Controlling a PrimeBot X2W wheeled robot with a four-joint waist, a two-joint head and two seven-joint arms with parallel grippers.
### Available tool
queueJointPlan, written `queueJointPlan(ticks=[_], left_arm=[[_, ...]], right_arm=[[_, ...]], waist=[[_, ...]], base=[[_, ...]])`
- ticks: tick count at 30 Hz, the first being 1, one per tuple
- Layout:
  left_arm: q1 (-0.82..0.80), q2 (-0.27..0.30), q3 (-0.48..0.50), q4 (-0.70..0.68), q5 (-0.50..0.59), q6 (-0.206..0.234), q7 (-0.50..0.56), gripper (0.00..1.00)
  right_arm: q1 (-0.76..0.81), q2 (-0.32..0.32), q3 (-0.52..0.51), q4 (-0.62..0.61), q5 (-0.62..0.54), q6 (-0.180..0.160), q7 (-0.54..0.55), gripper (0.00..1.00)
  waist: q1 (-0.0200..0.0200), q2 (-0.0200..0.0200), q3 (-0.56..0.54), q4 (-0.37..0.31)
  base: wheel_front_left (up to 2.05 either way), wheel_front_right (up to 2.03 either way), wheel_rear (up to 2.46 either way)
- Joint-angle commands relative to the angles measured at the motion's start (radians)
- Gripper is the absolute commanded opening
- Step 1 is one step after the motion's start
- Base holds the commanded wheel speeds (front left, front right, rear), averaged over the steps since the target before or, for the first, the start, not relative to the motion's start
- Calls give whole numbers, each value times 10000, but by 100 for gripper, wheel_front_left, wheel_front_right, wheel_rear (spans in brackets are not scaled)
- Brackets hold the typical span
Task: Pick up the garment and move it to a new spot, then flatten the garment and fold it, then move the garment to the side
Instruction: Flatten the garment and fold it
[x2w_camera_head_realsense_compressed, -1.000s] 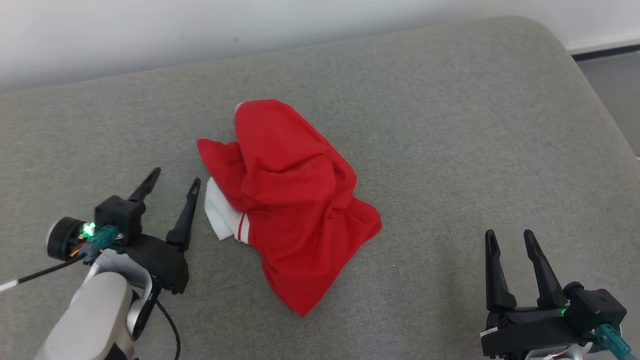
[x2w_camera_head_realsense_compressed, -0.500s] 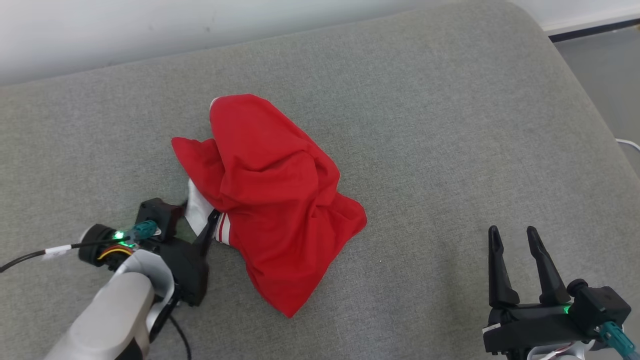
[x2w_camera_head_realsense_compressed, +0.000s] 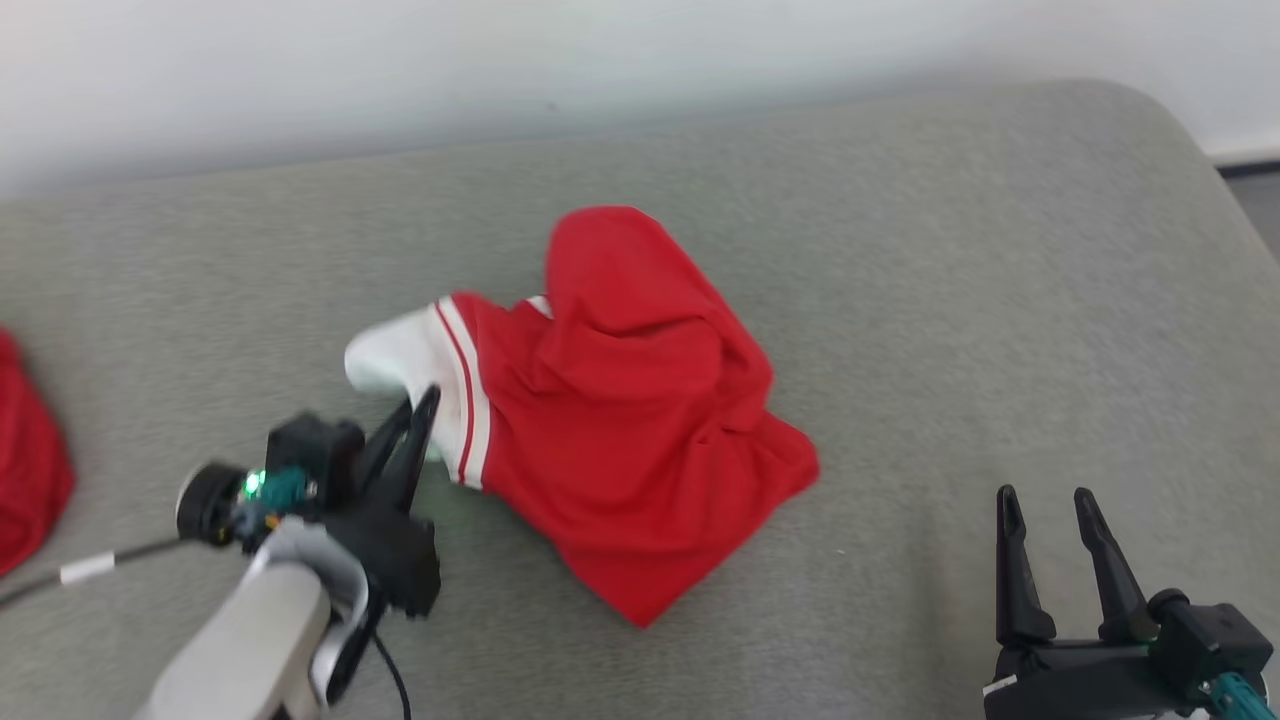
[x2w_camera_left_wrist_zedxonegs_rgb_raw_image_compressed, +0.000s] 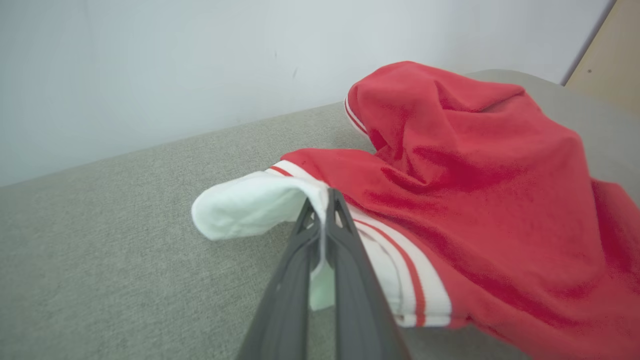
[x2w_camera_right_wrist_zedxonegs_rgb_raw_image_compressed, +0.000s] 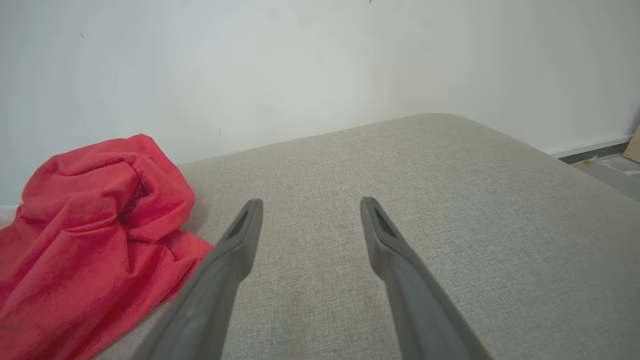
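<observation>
The left claw (x2w_camera_head_realsense_compressed: 420, 400) has two long, tapering black fingers (x2w_camera_head_realsense_compressed: 416, 445) on a black block, with a green light (x2w_camera_head_realsense_compressed: 252, 485), a teal plug (x2w_camera_head_realsense_compressed: 287, 487) and a black cable (x2w_camera_head_realsense_compressed: 140, 551) bearing a white tag (x2w_camera_head_realsense_compressed: 85, 571). Its forearm (x2w_camera_head_realsense_compressed: 250, 640) is pale grey. The right claw (x2w_camera_head_realsense_compressed: 1044, 494) has the same black build.

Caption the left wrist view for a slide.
Left gripper shut on the white edge of the crumpled red garment, lying on the grey cushion.

A: What was the garment (x2w_camera_head_realsense_compressed: 640, 430) like?
B: Soft red cloth, matt, with a smooth white trim (x2w_camera_left_wrist_zedxonegs_rgb_raw_image_compressed: 240, 205).
A: And under it?
B: The cushion (x2w_camera_head_realsense_compressed: 900, 300) was rough grey woven fabric. My fingers (x2w_camera_left_wrist_zedxonegs_rgb_raw_image_compressed: 352, 285) looked like matt dark plastic; the wall (x2w_camera_head_realsense_compressed: 400, 80), smooth and matt.
</observation>
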Motion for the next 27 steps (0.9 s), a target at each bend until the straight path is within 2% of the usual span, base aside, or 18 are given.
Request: queueJointPlan(ticks=[1, 3, 10, 14, 17, 21, 22, 23, 24, 27], left_arm=[[740, 115, 138, -580, -81, 282, -61, 0], [1058, 168, 188, -838, -103, 409, -58, 0], [3764, 501, 596, -2946, -389, 1486, -67, 0], [5120, 570, 711, -3710, -736, 1997, -68, 0], [5866, 626, 650, -4001, -827, 2253, -4, 0], [6412, 625, 474, -4055, -1022, 2359, 326, 0], [6406, 627, 481, -4096, -985, 2410, 303, 32], [6388, 630, 502, -4146, -932, 2452, 283, 73], [6338, 639, 538, -4214, -882, 2498, 240, 100], [6084, 768, 740, -4561, -629, 2514, 94, 100]], right_arm=[[177, -18, -18, 52, -95, 14, -9, 100], [220, -18, -18, 74, -83, 14, -9, 100], [445, -19, -21, 200, -48, 14, -9, 100], [510, -18, 1, 225, -127, 14, -9, 100], [535, -18, 3, 242, -184, 14, -9, 100], [529, -19, 27, 276, -199, 14, -9, 100], [529, -18, 35, 281, -207, 14, -9, 100], [528, -18, 51, 291, -206, 14, -9, 100], [526, -19, 59, 303, -208, 14, -9, 100], [528, -18, 20, 300, -169, 14, -9, 100]], waist=[[0, -1, -675, 984], [0, -1, -751, 1126], [0, -1, -1185, 1881], [0, -1, -1295, 2142], [0, -1, -1349, 2232], [0, -1, -1394, 2270], [0, -1, -1403, 2265], [0, -1, -1415, 2253], [0, -1, -1427, 2231], [0, -1, -1456, 2119]], base=[[0, 0, 0], [0, 0, 0], [0, 0, 0], [0, 0, 0], [0, 0, 0], [0, 0, 0], [0, 0, 0], [0, 0, 0], [0, 0, 0], [0, 0, 0]])
